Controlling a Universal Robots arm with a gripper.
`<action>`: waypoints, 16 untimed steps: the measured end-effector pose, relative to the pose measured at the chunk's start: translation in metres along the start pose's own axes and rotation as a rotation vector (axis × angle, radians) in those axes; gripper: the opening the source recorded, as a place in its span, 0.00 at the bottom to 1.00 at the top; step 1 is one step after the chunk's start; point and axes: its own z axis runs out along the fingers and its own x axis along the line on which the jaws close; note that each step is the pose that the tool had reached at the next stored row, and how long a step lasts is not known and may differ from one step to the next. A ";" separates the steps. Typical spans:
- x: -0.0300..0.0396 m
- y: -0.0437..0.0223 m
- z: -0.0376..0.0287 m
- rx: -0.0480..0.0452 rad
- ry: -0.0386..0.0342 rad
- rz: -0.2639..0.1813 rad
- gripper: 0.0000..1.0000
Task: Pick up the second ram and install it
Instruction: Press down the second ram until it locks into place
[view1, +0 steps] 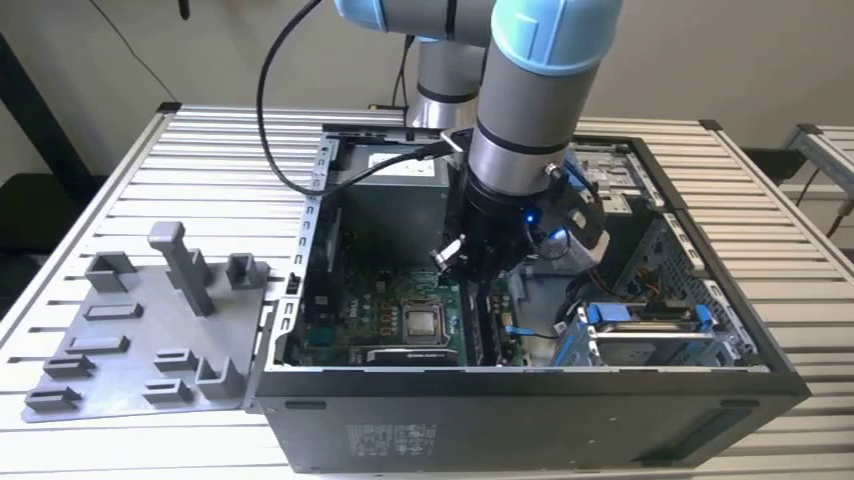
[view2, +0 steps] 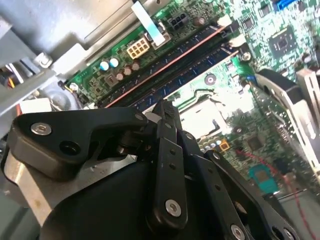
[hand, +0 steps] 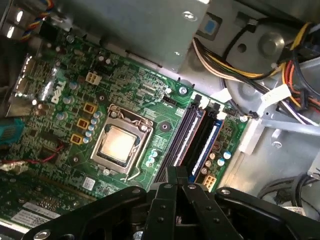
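Note:
In the exterior view my gripper (view1: 461, 265) reaches down into the open computer case (view1: 534, 400), just above the motherboard (view1: 380, 325). In both wrist views its black fingertips (hand: 171, 174) are pressed together with nothing visible between them, so the gripper (view2: 167, 107) (hand: 177, 172) is shut. Directly under the tips run the long black memory slots (hand: 186, 142). A thin bluish strip, the second ram (hand: 209, 142) (view2: 200, 67), stands edge-on along one slot. I cannot tell whether the tips touch it. The processor socket (hand: 120, 142) lies beside the slots.
A grey fixture plate (view1: 134, 340) with upright holders lies outside the case at the exterior view's left. Inside are the power supply (view1: 387, 190), a bundle of coloured cables (hand: 260, 65) close to the slots, and a drive cage (view1: 641, 325) with blue clips at the exterior view's right.

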 end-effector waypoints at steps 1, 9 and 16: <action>0.0000 0.0000 0.0002 0.0001 0.0006 -0.019 0.11; 0.0000 0.0000 0.0017 -0.0002 0.0043 -0.163 0.11; 0.0000 -0.0001 0.0030 -0.0004 0.0077 -0.291 0.11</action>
